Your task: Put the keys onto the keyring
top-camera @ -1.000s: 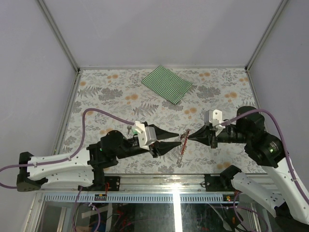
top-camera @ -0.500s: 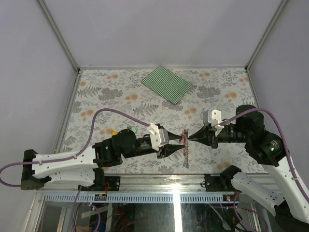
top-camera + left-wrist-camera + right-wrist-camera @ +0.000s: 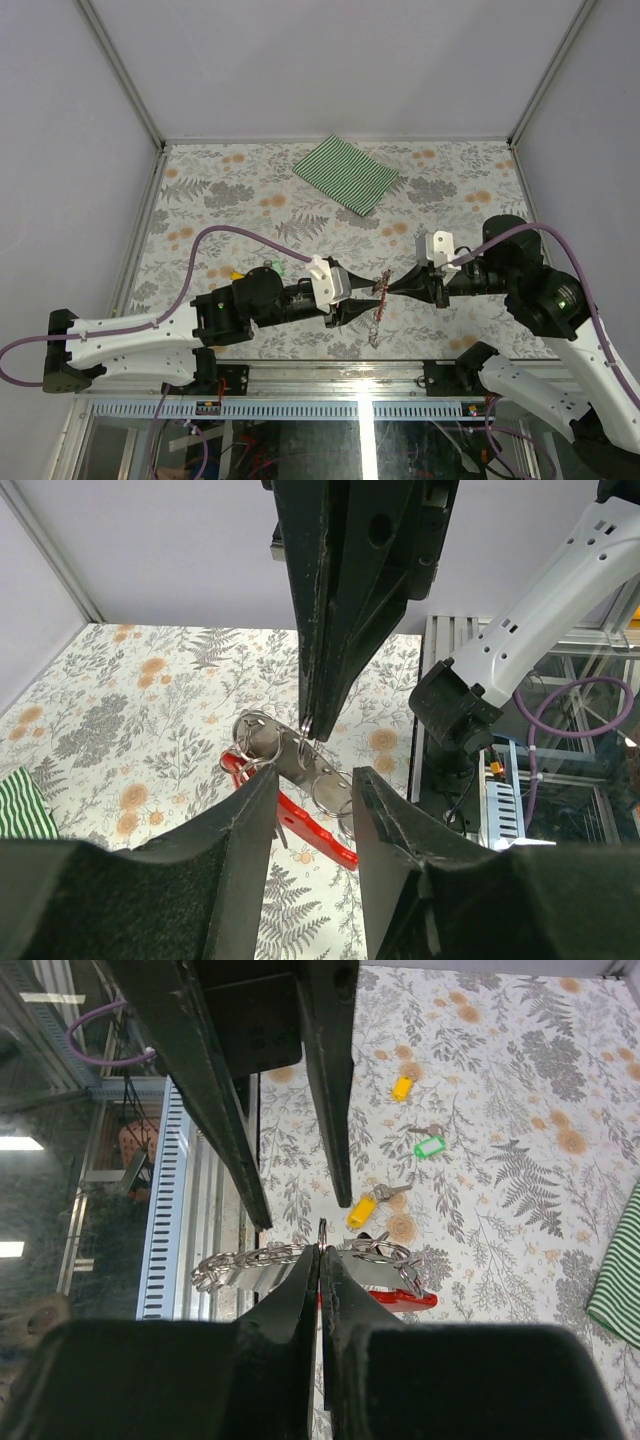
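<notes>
The right end effector (image 3: 320,1260) is closed, with its tips clamped on a silver ring of the keyring (image 3: 385,1255). In the left wrist view, the same tips come down from above and meet that ring at its upper edge. The chain runs out to one side of the grip, the other rings lie on the other side, and the red strap hangs below them.

The left end effector (image 3: 312,775) has its fingers (image 3: 250,820) apart. It faces the right one tip to tip. In its own view we see the rings and the red strap through the gap between its fingers. In the right wrist view, the two left fingers stand on either side of the right tips. We cannot tell whether either one touches the keyring.

In the top view, the keyring sits between the two end effectors, over the near part of the counter (image 3: 250,190).

All three keys lie loose on the counter, apart from the keyring:
- a yellow key (image 3: 362,1211), nearest the keyring;
- a green key (image 3: 430,1146), farther off;
- a second yellow key (image 3: 402,1086), beyond the green one.

A striped cloth (image 3: 346,174) lies near the far edge of the counter, well apart from the end effectors.
</notes>
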